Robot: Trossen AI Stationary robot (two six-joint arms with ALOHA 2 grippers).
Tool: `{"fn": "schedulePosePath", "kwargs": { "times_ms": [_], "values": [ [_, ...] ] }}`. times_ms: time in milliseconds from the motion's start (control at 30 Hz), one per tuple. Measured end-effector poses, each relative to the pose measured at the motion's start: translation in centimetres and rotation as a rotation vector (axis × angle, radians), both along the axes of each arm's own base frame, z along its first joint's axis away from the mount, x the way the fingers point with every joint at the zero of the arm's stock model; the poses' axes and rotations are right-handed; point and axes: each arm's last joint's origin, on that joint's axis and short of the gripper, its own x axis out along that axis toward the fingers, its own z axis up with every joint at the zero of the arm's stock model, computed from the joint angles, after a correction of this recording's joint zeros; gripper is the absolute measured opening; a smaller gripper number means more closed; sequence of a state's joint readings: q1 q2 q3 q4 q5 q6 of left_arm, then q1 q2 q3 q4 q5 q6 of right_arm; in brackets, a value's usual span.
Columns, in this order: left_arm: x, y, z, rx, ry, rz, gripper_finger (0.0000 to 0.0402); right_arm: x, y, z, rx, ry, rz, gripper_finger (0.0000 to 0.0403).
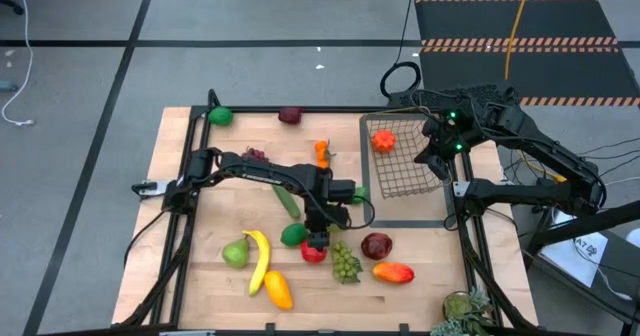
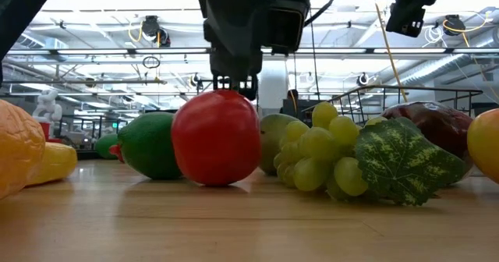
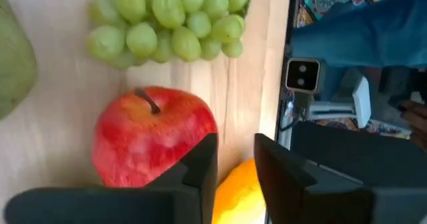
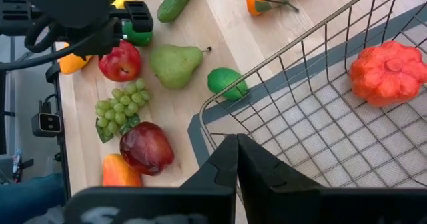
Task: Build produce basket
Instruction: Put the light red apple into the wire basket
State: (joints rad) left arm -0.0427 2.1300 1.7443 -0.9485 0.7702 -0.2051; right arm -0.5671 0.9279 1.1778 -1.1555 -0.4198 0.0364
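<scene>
red apple (image 2: 216, 138): on the counter (image 2: 234, 223), directly under left claw (image 1: 316, 233)
left claw: narrowly parted, holding nothing
right claw (image 4: 237, 141): shut, empty, over basket (image 4: 320, 124)

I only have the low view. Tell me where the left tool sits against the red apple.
Observer: The left wrist view shows the red apple beside the left tool, not between its fingers, which stand narrowly apart.
Operator: Report the basket's contents.
Observer: From above, the basket holds one lumpy orange-red fruit.
Operator: Locate the right tool.
Observer: The right tool is shut, at the basket's rim.
</scene>
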Motion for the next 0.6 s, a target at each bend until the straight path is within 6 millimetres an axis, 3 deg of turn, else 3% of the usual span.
{"fn": "schedulePosePath", "kwargs": {
  "times_ms": [433, 600],
  "values": [
    [0.5, -1.0, -0.2, 0.191, -0.040, 0.053, 0.0006, 0.0, 0.0, 0.0, 0.003, 0.001, -0.002, 0.0000],
    [0.1, -1.6, -0.4, 0.250, 0.018, 0.082, 0.0011, 0.0, 0.0, 0.0, 0.002, 0.000, 0.000, 0.0000]
  ]
}}
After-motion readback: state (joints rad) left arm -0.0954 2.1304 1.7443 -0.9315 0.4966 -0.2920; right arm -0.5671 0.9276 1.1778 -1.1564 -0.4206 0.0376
